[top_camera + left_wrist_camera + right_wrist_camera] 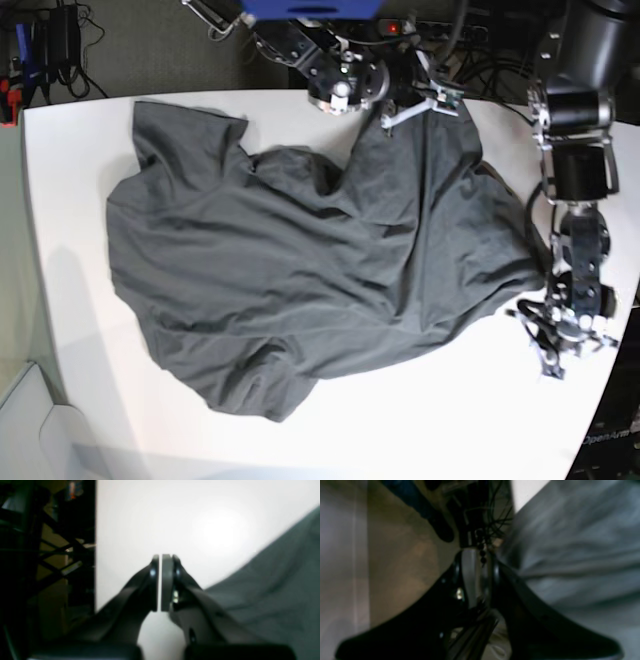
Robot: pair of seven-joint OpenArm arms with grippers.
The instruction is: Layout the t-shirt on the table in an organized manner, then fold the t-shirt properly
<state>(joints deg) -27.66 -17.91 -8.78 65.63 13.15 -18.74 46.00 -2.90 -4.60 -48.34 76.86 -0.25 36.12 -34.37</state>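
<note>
The dark grey t-shirt [300,260] lies rumpled and spread across most of the white table [450,420], one sleeve toward the far left corner. My right gripper [420,105] sits at the shirt's far edge. In the right wrist view its jaws [477,552] stand a little apart with no cloth seen between them, and the t-shirt [570,542] lies just beside one finger. My left gripper [548,365] rests over bare table past the shirt's right edge. Close up, the left gripper [160,557] is shut on nothing, with the t-shirt [275,592] to its right.
The table's edge [96,555] runs just right of the left gripper, with a dark frame [50,550] beyond it. Cables and hardware [450,30] crowd the table's far side. Bare table [420,440] stretches along the near edge.
</note>
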